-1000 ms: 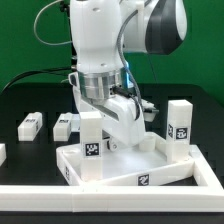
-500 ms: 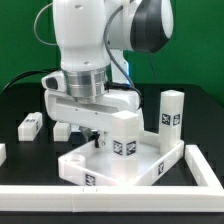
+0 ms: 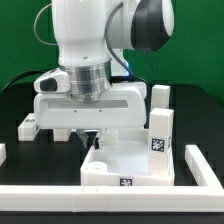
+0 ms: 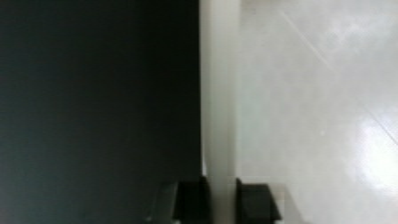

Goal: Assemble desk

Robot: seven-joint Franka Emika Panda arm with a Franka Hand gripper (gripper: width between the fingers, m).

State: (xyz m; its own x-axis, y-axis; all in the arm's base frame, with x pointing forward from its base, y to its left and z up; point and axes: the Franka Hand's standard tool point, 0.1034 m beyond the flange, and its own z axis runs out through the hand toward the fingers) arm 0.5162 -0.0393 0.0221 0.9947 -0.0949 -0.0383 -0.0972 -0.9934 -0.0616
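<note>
Pinches the white tabletop (image 3: 125, 168) by its rim on the exterior view's left, claw (image 3: 92, 142) clamped on that thin wall. Keeps it on the black worktop (image 3: 15, 105), just behind the front border rail (image 3: 60, 195), upright leg (image 3: 158, 128) at the exterior view's right, loose leg (image 3: 28, 124) well apart. From the wrist view: fingers (image 4: 187, 203) squeezing a thin white edge, dark worktop beside it.

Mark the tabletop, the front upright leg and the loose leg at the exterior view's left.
tabletop (image 3: 150, 174): exterior view, front wall.
front upright leg (image 3: 162, 122): exterior view, face above its tag.
loose leg (image 3: 29, 124): exterior view, its middle.
</note>
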